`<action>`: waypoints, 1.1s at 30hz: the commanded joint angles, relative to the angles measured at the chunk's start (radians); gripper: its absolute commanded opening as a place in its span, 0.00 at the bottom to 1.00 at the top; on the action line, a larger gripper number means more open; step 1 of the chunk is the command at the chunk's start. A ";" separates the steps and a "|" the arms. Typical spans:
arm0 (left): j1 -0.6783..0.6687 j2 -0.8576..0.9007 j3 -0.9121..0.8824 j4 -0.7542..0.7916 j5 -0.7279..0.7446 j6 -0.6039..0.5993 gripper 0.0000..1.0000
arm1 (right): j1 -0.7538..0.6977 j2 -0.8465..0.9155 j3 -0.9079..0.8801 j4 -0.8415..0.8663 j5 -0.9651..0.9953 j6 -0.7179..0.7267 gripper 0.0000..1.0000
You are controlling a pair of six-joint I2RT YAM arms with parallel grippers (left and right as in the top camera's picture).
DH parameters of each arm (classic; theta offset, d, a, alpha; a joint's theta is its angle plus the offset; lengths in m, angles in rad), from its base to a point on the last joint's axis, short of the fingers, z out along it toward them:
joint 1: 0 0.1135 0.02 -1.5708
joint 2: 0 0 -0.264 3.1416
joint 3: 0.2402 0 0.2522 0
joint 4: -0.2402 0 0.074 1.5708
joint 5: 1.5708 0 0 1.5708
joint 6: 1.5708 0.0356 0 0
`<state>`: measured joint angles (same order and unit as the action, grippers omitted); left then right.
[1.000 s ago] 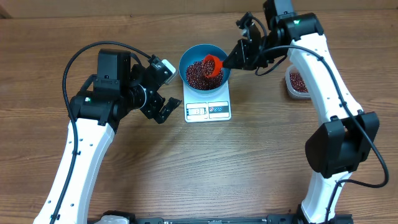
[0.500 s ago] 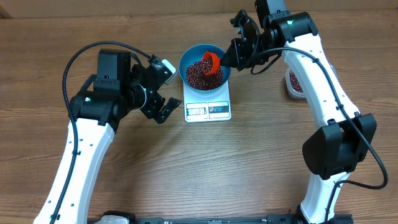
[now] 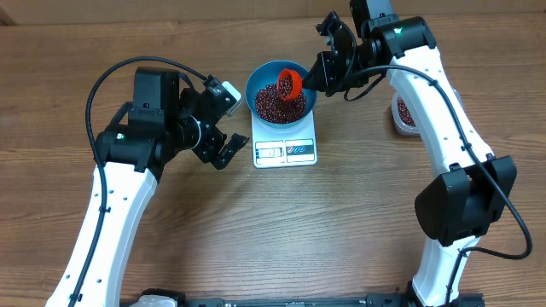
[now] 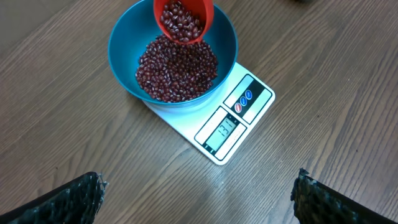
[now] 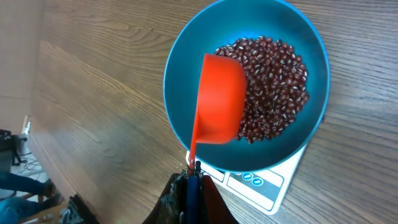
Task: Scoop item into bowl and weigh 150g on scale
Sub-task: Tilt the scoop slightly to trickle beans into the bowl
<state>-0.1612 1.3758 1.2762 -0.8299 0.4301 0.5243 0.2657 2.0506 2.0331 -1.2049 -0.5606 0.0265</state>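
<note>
Now | right pincer point(image 5: 191, 182) clenched on scoop point(image 5: 219, 99) over bowl point(image 5: 180, 62) | left pincer point(image 3: 229, 122) released

The right arm point(image 3: 437, 95) hides half the tub point(image 3: 396, 122), and from overhead the scale's point(image 3: 285, 152) digits are unreadably small.

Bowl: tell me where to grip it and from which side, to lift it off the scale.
Probably best: grip the bowl by its bare left rim from above, one finger inside the wall, one outside. The beans lie low, leaving the rim free. The scoop hangs over the right side, and the open left pincer stands nearest the left edge.
</note>
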 commanded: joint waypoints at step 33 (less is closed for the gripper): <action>0.004 0.005 0.021 0.003 0.005 0.012 1.00 | 0.014 -0.044 0.035 0.022 0.037 0.003 0.04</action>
<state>-0.1612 1.3758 1.2762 -0.8299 0.4301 0.5247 0.2687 2.0506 2.0331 -1.1942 -0.5335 0.0269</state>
